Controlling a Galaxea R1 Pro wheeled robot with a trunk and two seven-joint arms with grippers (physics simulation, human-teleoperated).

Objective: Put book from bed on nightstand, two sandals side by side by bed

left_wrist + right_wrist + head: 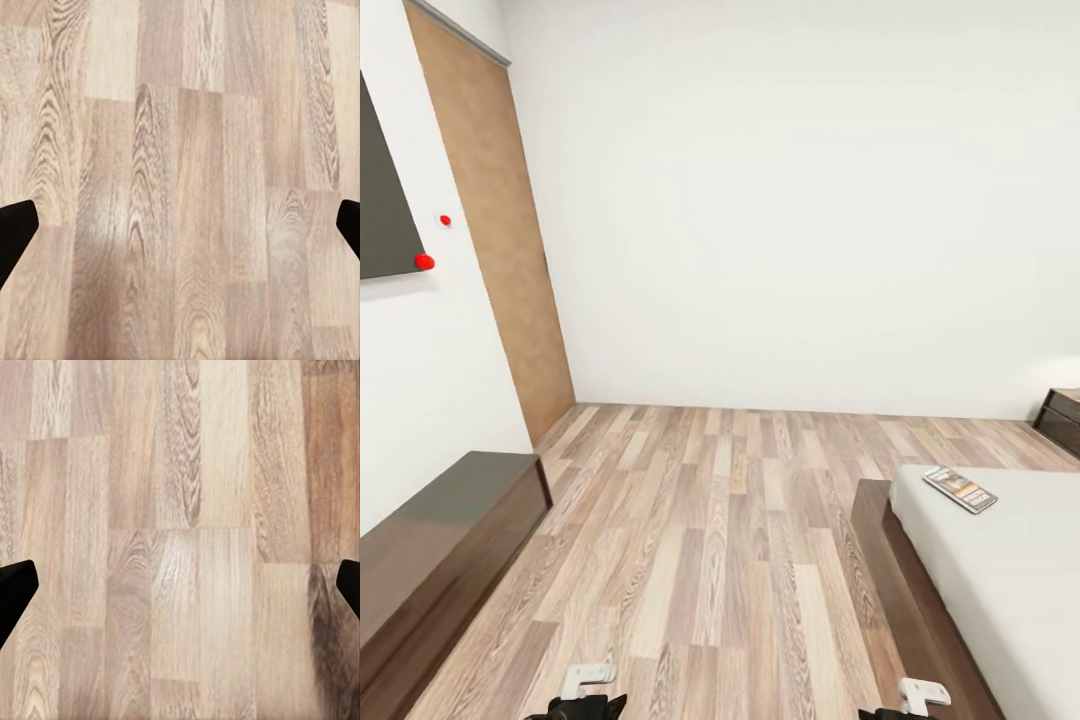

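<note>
While both grippers hang wide apart and empty over the light wood-plank floor (187, 187), left gripper (180, 225) and right gripper (180, 585) alike, nothing looks done. Ahead to the right, the thin dark paperback book (960, 489) lies on the grey mattress of the dark-framed bed (1000, 580), with 1 dark nightstand (1062, 418) beyond it. I judge all steps remain.

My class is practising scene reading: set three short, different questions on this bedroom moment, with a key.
1. True or false: the book lies on the bed.
2. What is under both grippers: A floor, B bed, C nightstand?
3. Fill in: the left gripper and right gripper are both ____.
Key: 1 true; 2 A; 3 open.
</note>
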